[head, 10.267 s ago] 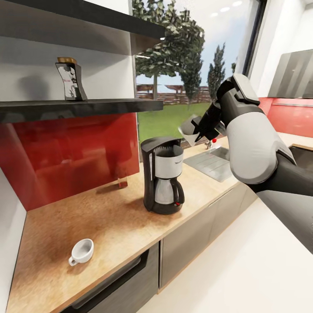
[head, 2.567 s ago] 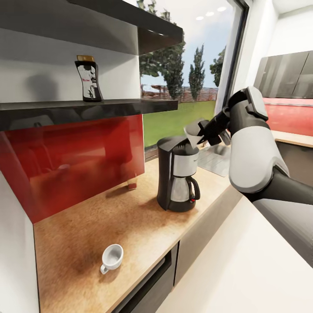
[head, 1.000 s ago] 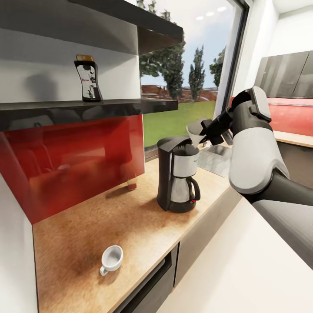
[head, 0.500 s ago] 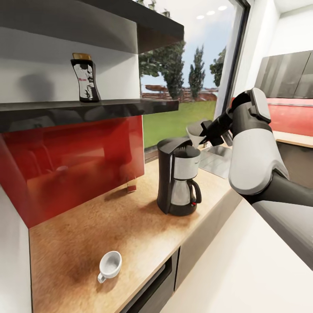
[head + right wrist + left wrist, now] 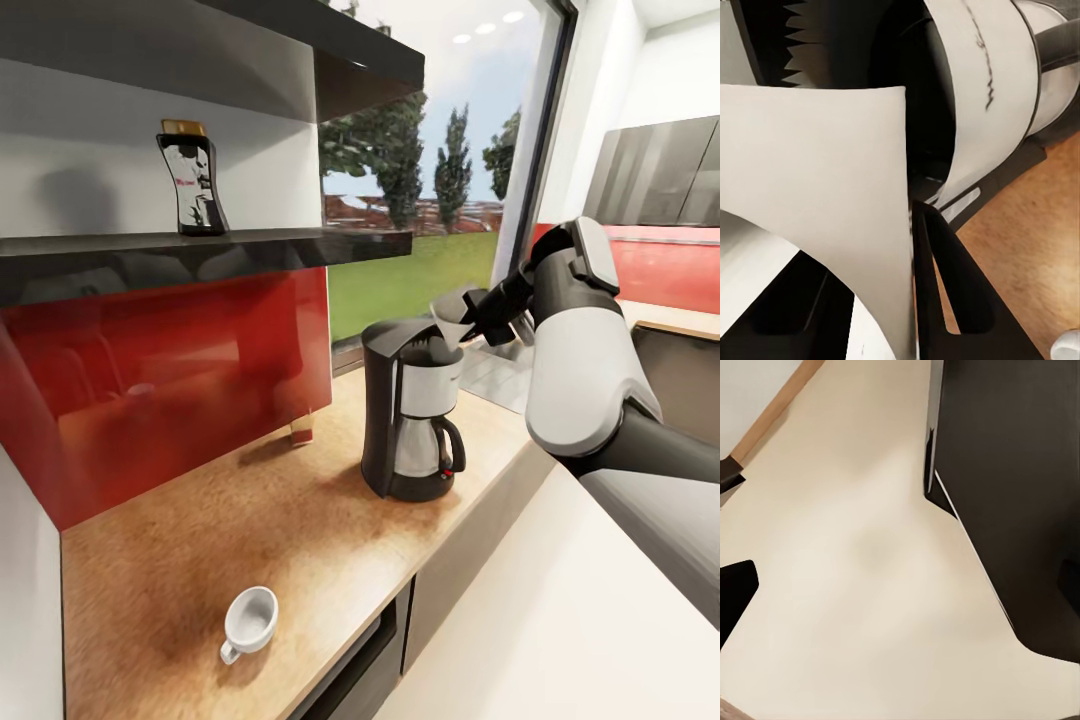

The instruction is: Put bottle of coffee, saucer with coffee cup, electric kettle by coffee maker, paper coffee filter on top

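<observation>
A paper coffee filter (image 5: 449, 318) is held pinched in the fingers of the right gripper (image 5: 478, 312), just above and to the window side of the coffee maker (image 5: 411, 410), which stands on the tabletop (image 5: 250, 520). In the right wrist view the pale cone (image 5: 817, 202) is seen clamped against a dark finger (image 5: 945, 300), with the machine's open top (image 5: 862, 82) close beneath it. The filter-placing step is judged to be in hand, and not yet finished (the cone is still clear of the machine). A short move across and down is called for next, the cone being centred over the top before the fingers are parted. The bottle of coffee (image 5: 187, 184) is left on the kitchen shelf (image 5: 200, 251), and the coffee cup (image 5: 247, 619) sits upright on the tabletop's near end, well apart from the machine. The state of the left fingers cannot be told from the left wrist view.
</observation>
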{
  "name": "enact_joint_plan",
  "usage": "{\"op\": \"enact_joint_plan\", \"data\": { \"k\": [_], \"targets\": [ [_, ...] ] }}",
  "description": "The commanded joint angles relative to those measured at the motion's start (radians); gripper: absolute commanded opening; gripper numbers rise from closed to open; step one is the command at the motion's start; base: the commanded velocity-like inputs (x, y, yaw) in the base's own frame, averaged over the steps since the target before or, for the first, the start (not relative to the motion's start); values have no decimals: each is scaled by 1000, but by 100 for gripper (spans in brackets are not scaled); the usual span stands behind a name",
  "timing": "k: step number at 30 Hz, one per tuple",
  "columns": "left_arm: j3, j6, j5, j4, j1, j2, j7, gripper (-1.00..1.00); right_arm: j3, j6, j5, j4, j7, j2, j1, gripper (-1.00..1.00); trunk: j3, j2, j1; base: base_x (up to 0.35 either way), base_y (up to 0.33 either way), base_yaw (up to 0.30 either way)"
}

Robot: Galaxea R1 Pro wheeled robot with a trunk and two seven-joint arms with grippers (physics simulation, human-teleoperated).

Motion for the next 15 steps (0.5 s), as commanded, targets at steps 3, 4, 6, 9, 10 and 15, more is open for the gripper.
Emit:
{"op": "enact_joint_plan", "data": {
  "k": [3,4,6,9,10,15],
  "targets": [
    [-1,-5,6,1,-1,0,1,100,-4,11,-2,-1,-7,1,1,-100,-2,-2,1,0,0,0],
    [-1,-5,6,1,-1,1,1,100,-4,11,-2,0,-7,1,3,-100,-2,-2,1,39,0,0],
    [-1,-5,6,1,-1,1,-2,100,-4,11,-2,1,-7,1,4,-100,-2,-2,1,123,13,0],
    [-1,-5,6,1,-1,2,-5,100,-4,11,-1,2,-7,1,8,-100,-2,-2,1,177,10,0],
    [-1,-5,6,1,-1,1,-5,100,-4,11,-1,2,-7,1,8,-100,-2,-2,1,67,3,0],
    [-1,-5,6,1,-1,1,-6,100,-4,11,-1,1,-7,1,10,-100,-2,-2,1,20,1,0]
  ]
}}
